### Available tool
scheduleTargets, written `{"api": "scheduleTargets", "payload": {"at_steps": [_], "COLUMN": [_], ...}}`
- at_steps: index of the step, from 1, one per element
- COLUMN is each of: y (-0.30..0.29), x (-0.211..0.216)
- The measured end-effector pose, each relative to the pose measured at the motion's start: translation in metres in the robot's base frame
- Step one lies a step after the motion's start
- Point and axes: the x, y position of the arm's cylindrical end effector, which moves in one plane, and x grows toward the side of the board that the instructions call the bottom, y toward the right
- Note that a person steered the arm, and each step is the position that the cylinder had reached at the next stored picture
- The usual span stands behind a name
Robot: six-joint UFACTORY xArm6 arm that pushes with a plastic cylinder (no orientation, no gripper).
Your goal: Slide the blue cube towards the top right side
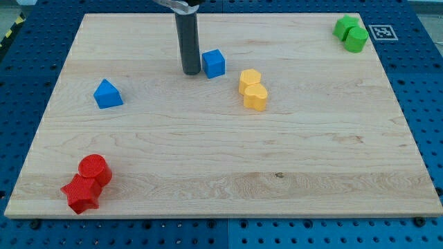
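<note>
The blue cube point(214, 63) sits on the wooden board point(221, 159) left of centre, towards the view's top. My tip point(191, 71) stands just to the cube's left, close to it or touching; contact cannot be told. The dark rod rises from there to the view's top edge.
A blue triangular block point(107, 94) lies at the left. Two yellow blocks, a hexagon point(249, 80) and a rounder one point(256, 97), touch each other right of the cube. Two green blocks point(351, 32) sit in the top right corner. A red cylinder point(94, 169) and a red star point(82, 194) lie at the bottom left.
</note>
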Motion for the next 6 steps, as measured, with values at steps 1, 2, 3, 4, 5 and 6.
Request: {"api": "scheduleTargets", "payload": {"at_steps": [1,2,3,4,5,6], "y": [0.006,0.006,0.006,0.033,0.061,0.039], "x": [-0.003,-0.003,-0.003,-0.021,-0.049,-0.03]}}
